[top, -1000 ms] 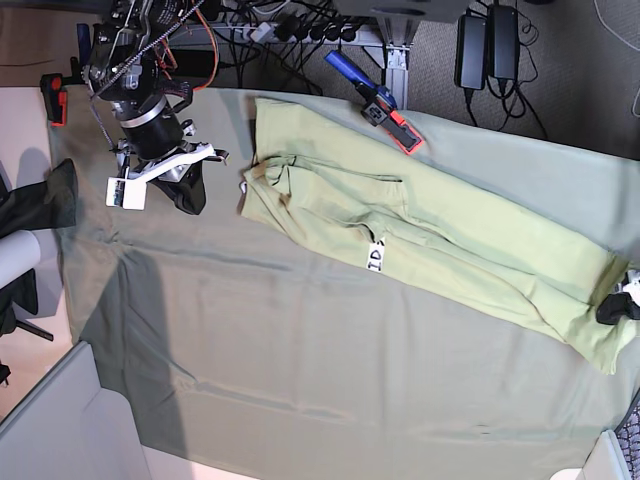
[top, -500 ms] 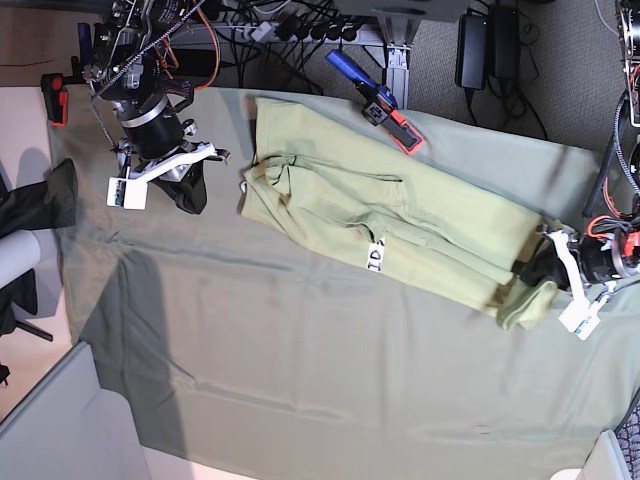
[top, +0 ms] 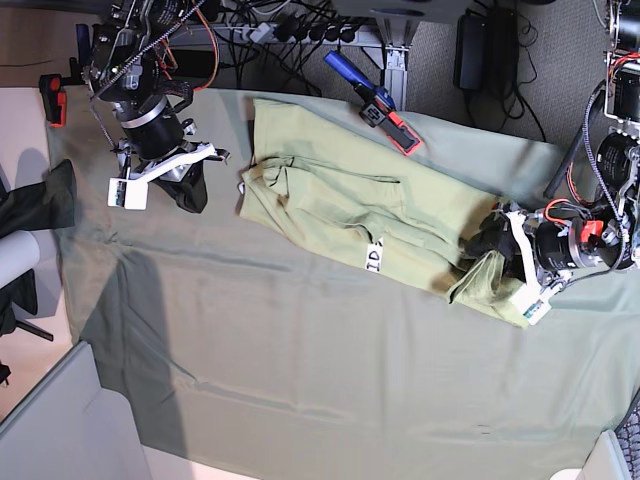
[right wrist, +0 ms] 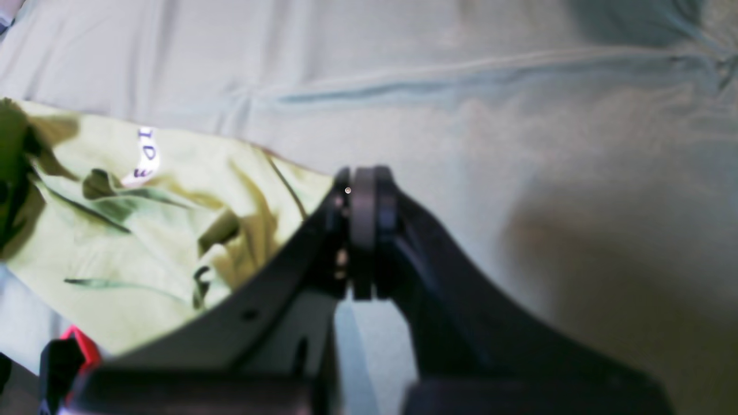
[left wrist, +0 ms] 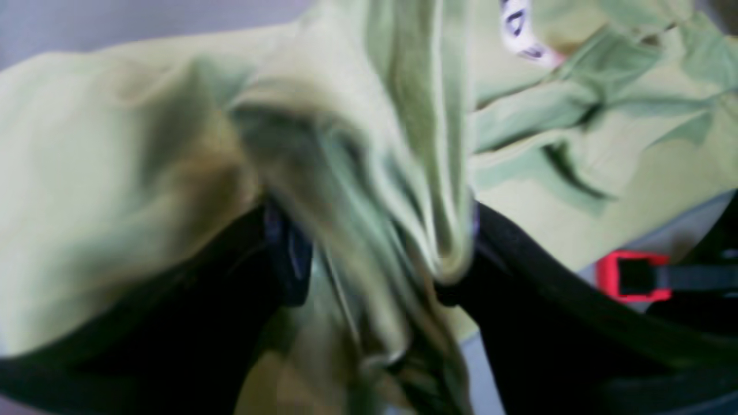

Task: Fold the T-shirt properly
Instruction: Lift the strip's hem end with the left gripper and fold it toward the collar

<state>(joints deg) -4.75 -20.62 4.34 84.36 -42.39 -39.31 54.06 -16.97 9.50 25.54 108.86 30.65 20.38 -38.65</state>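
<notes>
The pale yellow-green T-shirt (top: 350, 190) lies slantwise across the grey-green table cloth (top: 300, 380), its white tag (top: 375, 258) near the middle. The shirt's right end is bunched and doubled back over the body at my left gripper (top: 483, 262). In the left wrist view, that gripper (left wrist: 372, 271) has its black fingers (left wrist: 285, 262) well apart, open, with folds of the shirt (left wrist: 173, 144) hanging between them. My right gripper (top: 185, 190) hovers left of the shirt's collar end. In the right wrist view, it (right wrist: 363, 230) is shut on nothing, beside the shirt (right wrist: 144, 242).
A blue and red clamp tool (top: 378, 103) lies on the cloth behind the shirt. A small red object (top: 55, 100) and dark fabric (top: 45, 200) sit off the table's left side. Cables and power bricks (top: 490, 45) run along the back.
My left arm came in from the right edge, carrying the shirt's far end leftward and doubling it over the body. Its jaws have parted. The right arm has stayed put.
</notes>
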